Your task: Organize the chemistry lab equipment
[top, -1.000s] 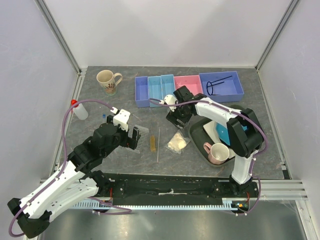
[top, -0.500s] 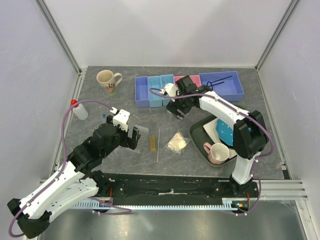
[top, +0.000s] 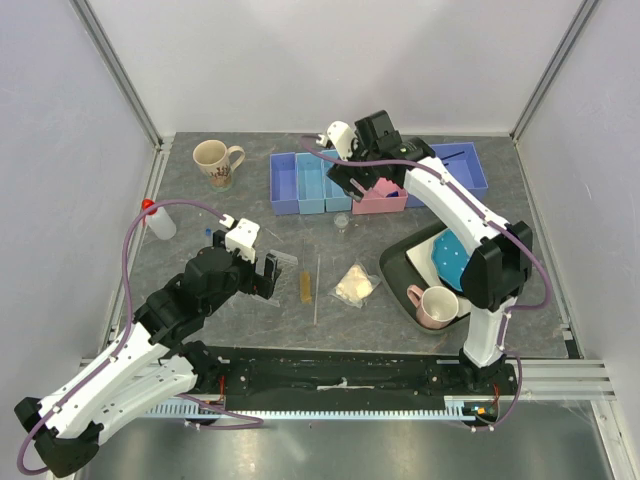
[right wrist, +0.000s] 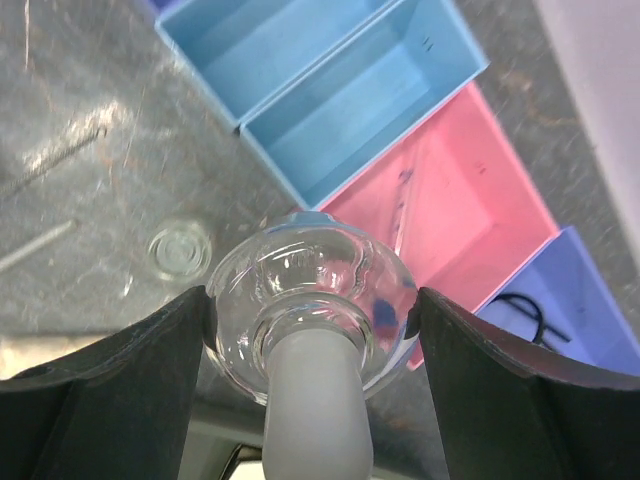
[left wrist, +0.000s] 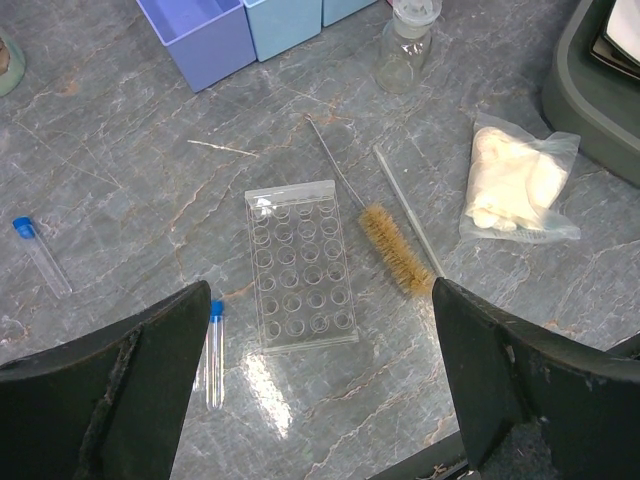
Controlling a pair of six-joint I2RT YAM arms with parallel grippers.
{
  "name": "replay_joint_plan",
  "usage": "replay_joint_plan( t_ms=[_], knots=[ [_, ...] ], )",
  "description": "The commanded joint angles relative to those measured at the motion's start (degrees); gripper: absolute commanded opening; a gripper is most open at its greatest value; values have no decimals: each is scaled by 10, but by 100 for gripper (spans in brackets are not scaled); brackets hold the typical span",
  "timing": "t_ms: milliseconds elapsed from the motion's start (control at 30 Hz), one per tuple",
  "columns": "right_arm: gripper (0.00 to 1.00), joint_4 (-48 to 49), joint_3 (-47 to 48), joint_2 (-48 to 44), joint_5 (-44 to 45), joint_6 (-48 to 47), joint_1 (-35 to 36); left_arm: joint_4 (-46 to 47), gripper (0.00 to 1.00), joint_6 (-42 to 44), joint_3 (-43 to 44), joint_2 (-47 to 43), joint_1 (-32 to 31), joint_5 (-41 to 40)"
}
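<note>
My right gripper (top: pixel 352 180) is shut on a clear round glass bottle (right wrist: pixel 310 290) with a whitish frosted top, held above the blue and pink bins. Another clear bottle (top: pixel 342 221) stands on the table below. My left gripper (left wrist: pixel 320 290) hangs open over the clear rack (left wrist: pixel 298 265). Two blue-capped tubes (left wrist: pixel 214 340) lie left of the rack, and an amber brush (left wrist: pixel 392 248) and a thin rod (left wrist: pixel 405 210) lie to its right. The whitish bag (left wrist: pixel 515 185) lies further right. The red-capped squeeze bottle (top: pixel 158 220) lies far left. The black wire ring (top: pixel 432 172) is in the large purple bin.
A row of bins stands at the back: small purple (top: pixel 284 183), blue (top: pixel 312 175), pink (top: pixel 385 195) and large purple (top: pixel 470 180). The beige mug (top: pixel 215 160) is at the back left. A pink mug (top: pixel 435 305) and blue plate (top: pixel 455 255) sit on a dark tray (top: pixel 395 265).
My right gripper has risen from the table's middle and moved back over the bins with the glass bottle in it. The left arm has not moved.
</note>
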Motion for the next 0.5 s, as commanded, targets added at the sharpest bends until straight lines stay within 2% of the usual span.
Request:
replay_joint_plan(
  t_ms=[0, 467],
  knots=[
    [32, 6, 99, 51, -7, -7, -1, 25, 98, 16, -2, -5, -1, -3],
    [33, 12, 284, 224, -27, -18, -3, 26, 98, 15, 0, -1, 0, -15]
  ],
)
